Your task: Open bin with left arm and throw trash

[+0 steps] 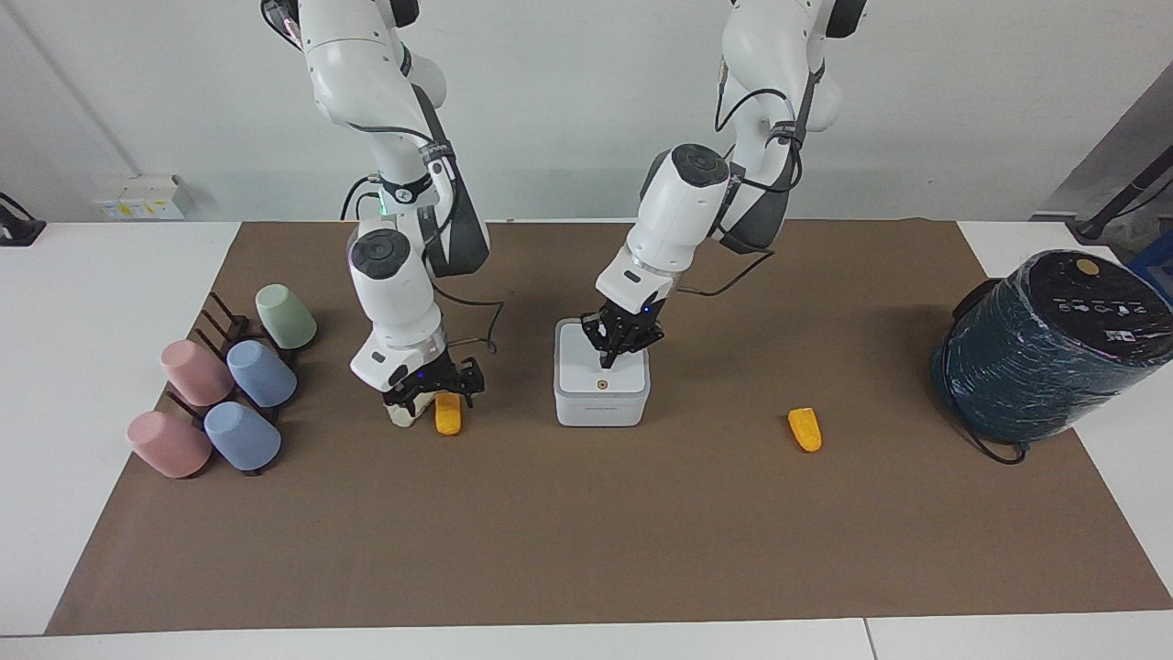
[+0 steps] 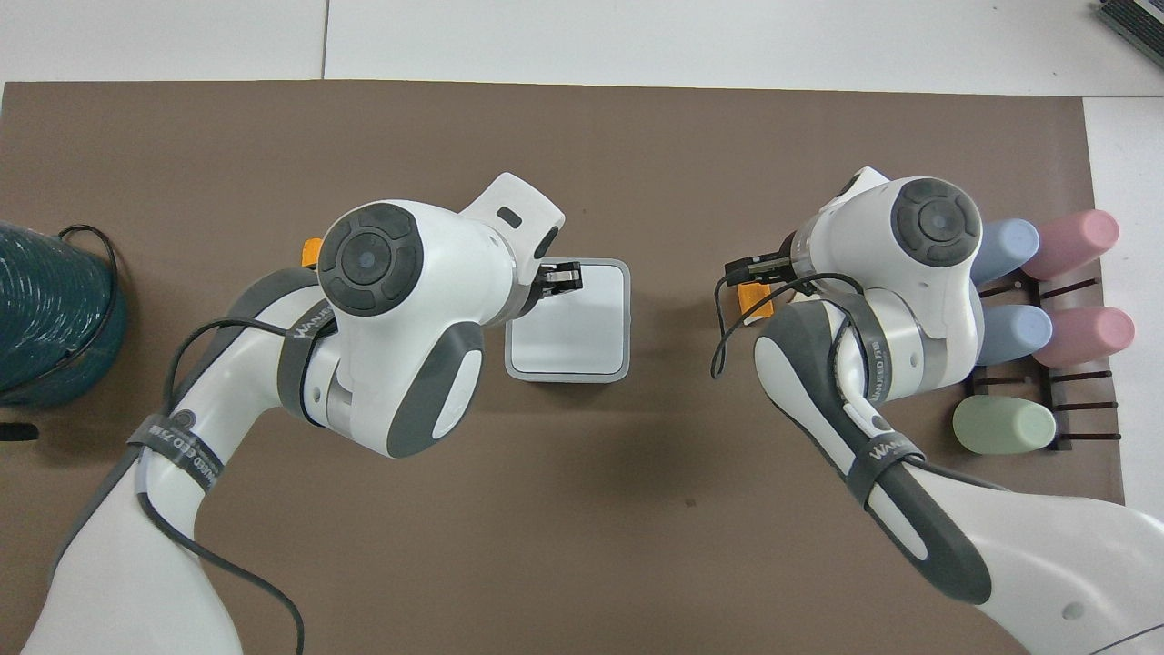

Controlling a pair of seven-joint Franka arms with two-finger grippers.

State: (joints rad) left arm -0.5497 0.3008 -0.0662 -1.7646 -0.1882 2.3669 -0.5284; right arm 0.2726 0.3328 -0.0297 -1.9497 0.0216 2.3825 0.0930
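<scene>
L gripper (image 1: 612,356) tips pressed together, on closed bin (image 1: 601,386) lid nr orange dot. R gripper (image 1: 433,389) spread, low over cream scrap (image 1: 401,414) & orange piece (image 1: 447,414).

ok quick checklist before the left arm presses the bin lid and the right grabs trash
1. Bin lid shut, orange dot visible: ok.
2. Left gripper over the lid near the dot: ok; contact: cannot tell.
3. Right gripper down at the cream scrap and orange piece: ok; grasp: cannot tell.
4. Second orange piece lying toward the left arm's end, untouched: ok.
5. Cups apart from the right gripper: ok.
</scene>
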